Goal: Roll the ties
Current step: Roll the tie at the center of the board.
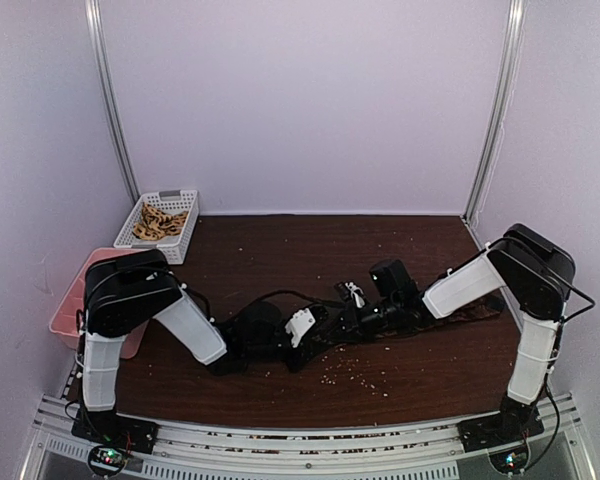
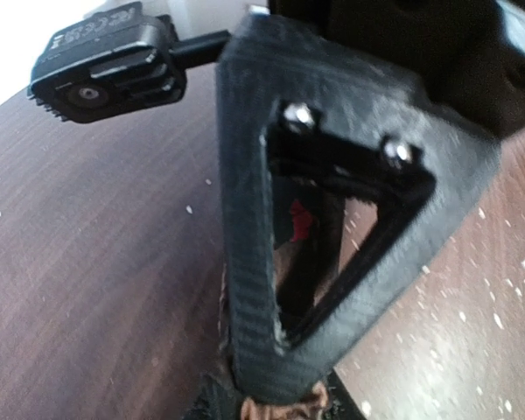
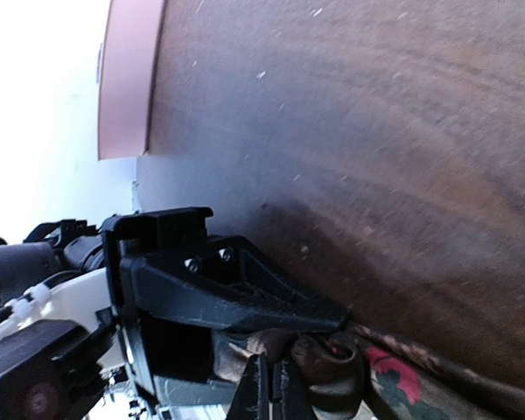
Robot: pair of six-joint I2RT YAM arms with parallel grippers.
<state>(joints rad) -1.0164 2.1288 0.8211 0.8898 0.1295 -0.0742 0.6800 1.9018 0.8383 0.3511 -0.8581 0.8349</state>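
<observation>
A dark patterned tie lies across the table's middle, running right from where both grippers meet. In the right wrist view its end is curled into a small roll, and the flat part shows a red spot. My right gripper has its fingers almost together at the fabric beside the roll. My left gripper lays one black triangular finger over the roll. In the left wrist view, brown tie fabric sits between my left gripper's barely visible tips, under the right finger.
A white basket at the back left holds rolled tan ties. A pink bin stands at the left edge. Pale crumbs dot the brown table. The right wrist camera is close to my left gripper.
</observation>
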